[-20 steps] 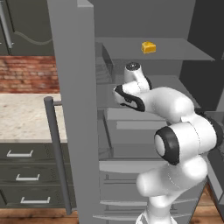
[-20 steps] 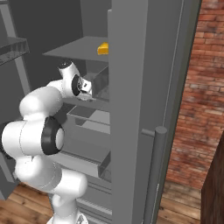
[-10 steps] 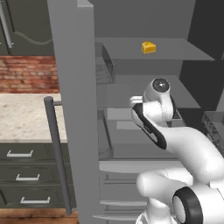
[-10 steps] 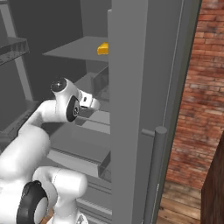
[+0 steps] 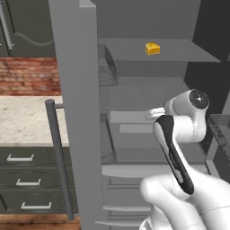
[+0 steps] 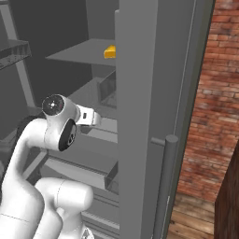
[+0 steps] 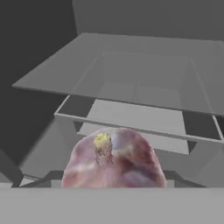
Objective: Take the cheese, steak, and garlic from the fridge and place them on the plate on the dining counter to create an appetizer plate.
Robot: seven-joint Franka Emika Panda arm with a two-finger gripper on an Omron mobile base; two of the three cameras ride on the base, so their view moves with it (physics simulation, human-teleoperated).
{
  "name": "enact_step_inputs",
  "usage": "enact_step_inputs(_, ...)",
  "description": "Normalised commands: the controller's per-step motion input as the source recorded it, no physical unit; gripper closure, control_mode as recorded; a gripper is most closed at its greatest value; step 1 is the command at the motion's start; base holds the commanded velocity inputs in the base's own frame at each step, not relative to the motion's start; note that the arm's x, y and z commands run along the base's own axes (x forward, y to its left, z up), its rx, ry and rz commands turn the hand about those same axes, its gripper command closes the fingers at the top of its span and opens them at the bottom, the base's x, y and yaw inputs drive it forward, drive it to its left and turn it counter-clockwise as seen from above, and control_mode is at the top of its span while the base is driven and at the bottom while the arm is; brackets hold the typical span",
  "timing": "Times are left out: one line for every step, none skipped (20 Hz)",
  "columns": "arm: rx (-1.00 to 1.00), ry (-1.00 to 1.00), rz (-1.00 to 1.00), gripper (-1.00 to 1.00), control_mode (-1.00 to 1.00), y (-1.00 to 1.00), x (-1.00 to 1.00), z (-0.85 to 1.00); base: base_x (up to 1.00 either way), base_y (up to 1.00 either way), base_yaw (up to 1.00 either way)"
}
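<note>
Garlic (image 7: 113, 159): pinkish-white bulb, lower centre of the hand view, close against the camera, apparently clamped between the part-closed fingers for carrying to the plate. Cheese (image 5: 152, 48): yellow wedge, upper right of the left base view, on the fridge (image 5: 74, 90) top shelf, uncollected.

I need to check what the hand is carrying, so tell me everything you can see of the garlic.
The garlic is a rounded pinkish-white bulb with mottled purple streaks and a small yellowish stem tip on top. In the hand view it sits close to the camera at the bottom, in front of a grey fridge shelf. Its lower part is hidden, so what touches it cannot be told.
</note>
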Motion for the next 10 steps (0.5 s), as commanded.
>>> enact_step_inputs(0.00, -0.04, 0.01, 1.00, -1.00, 0.00, -1.00, 0.98, 0.00, 0.00, 0.00)
enact_step_inputs(0.00, -0.02, 0.00, 1.00, -1.00, 0.00, -1.00, 0.93, 0.00, 0.00, 0.00)
enact_step_inputs(-0.02, 0.00, 0.00, 1.00, -1.00, 0.00, -1.00, 0.90, 0.00, 0.00, 0.00)
enact_step_inputs(-0.03, 0.00, 0.00, 1.00, -1.00, 0.00, -1.00, 0.86, 0.00, 0.00, 0.00)
enact_step_inputs(-0.05, 0.00, 0.00, 1.00, -1.00, 0.00, -1.00, 0.84, 0.00, 0.00, 0.00)
enact_step_inputs(-0.05, 0.00, 0.00, 1.00, -1.00, 0.00, -1.00, 0.82, 0.00, 0.00, 0.00)
enact_step_inputs(-0.06, 0.00, 0.00, 1.00, -1.00, 0.00, -1.00, 0.77, 0.00, 0.00, 0.00)
enact_step_inputs(-0.07, 0.00, 0.00, 1.00, -1.00, 0.00, -1.00, 0.71, 0.00, 0.00, 0.00)
enact_step_inputs(-0.08, 0.00, 0.00, 1.00, -1.00, 0.00, -1.00, 0.68, 0.00, 0.00, 0.00)
enact_step_inputs(0.00, 0.00, 0.00, 1.00, 1.00, 0.00, 0.00, 0.00, -1.00, 0.00, 0.00)
